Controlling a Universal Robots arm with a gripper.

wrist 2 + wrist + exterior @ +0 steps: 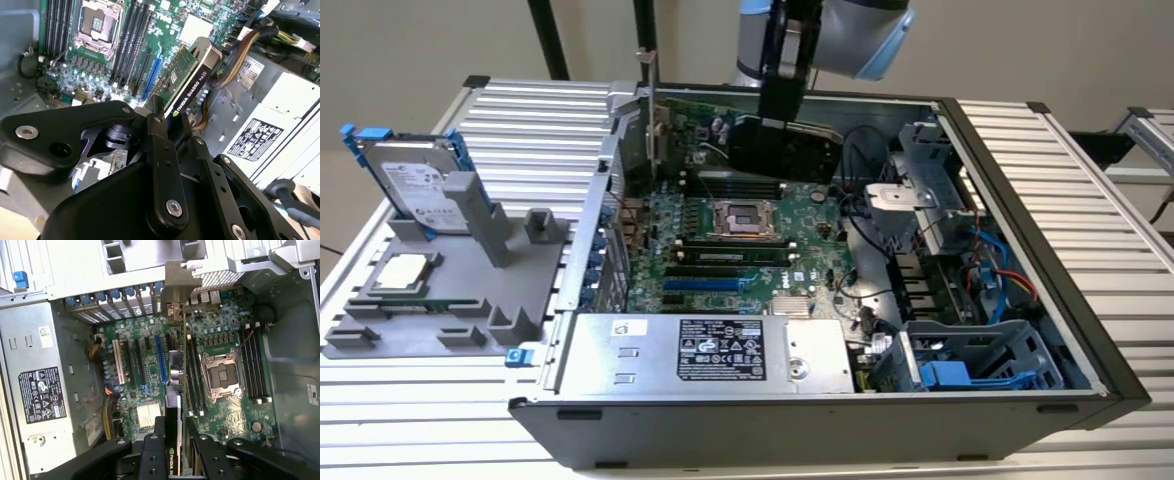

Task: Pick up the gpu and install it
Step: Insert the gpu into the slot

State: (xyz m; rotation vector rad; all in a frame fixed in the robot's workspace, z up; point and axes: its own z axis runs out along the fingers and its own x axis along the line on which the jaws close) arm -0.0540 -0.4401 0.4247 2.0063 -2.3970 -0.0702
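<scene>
The gripper (781,118) has its jaws clamped on the gpu (783,150), one finger on each face. The gpu hangs upright over the board (720,265), just beside the socket (747,217) on the side toward the PSU (627,350), and sits in no slot.

In the first wrist view the gpu (173,422) is seen edge-on between the socket (220,376) and the blue slot (161,360). Its bracket (175,285) reaches over the rear wall of the case (787,430).

Black cables (854,140) loop just beside the gpu, on the socket's side toward the exterior view's right. Farther that way stands the drive cage (987,355). A bundle of yellow and black wires (107,410) lies against the PSU, well apart from the socket. A small heat sink (149,416) sits between the wires and the blue slot.

Between the socket and the PSU the board lies open. The blue slot and a white slot (118,362) there are both empty.

Outside the case, well away from the socket toward the exterior view's left, a grey holder (400,330) carries a hard drive (411,185) on edge and a chip (403,270) lying flat.

The PSU bears a white label (720,349) of black print. In the second wrist view the gpu (189,82) shows light lettering along its black edge, and in the exterior view the hard drive carries a pale label.
</scene>
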